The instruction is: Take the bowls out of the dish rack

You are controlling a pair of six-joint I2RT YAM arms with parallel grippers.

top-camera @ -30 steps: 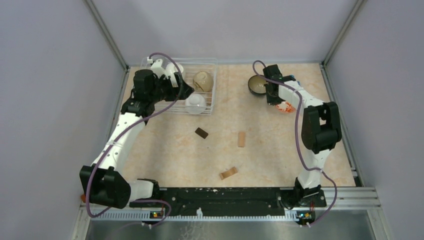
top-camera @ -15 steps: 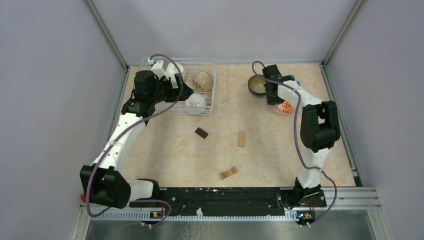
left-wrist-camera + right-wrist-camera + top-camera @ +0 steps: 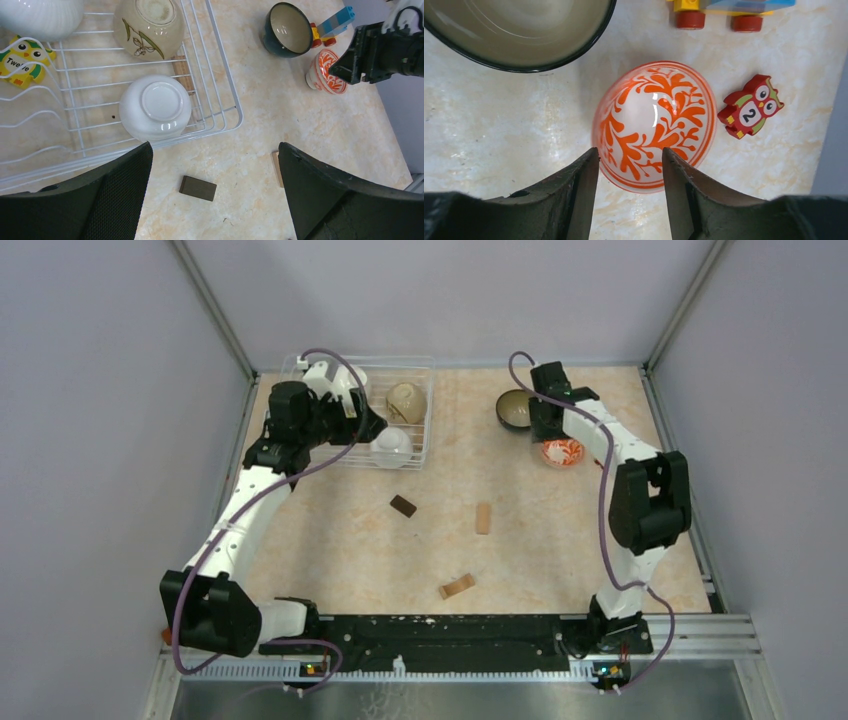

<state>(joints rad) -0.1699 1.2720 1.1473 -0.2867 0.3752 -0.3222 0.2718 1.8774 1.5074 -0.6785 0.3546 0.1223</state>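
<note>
Left wrist view, Ben: which bowls are in the dish rack?

Three, Ana. A white bowl sits bottom-up near the rack's lower right corner. A tan bowl with a leaf sprig lies at the top centre of the frame, and a ribbed white bowl is cut off at the upper left. On the counter, upper right of the frame, are a dark bowl and an orange patterned bowl.

How will the bottom-up one handle?

It looks like glazed ceramic, so I judge it stiff, slick and liable to chip on the wire, with some weight for its size. Its rim is down on the grid, so there is no wall to pinch. I'd span the rounded body low down, below the foot ring, and squeeze gently, since a curved glaze may slip out.

And the left fingers?

The left gripper hangs above the rack's lower edge. Its fingers are spread less wide than that bowl, with nothing between them.

The right?

In the right wrist view the right gripper hangs over the orange patterned bowl. Its fingers are parted by less than the bowl's width and grip nothing. Whether their tips touch it, I cannot tell. A red owl block lies just beside the bowl, toward the right of the frame.
</note>
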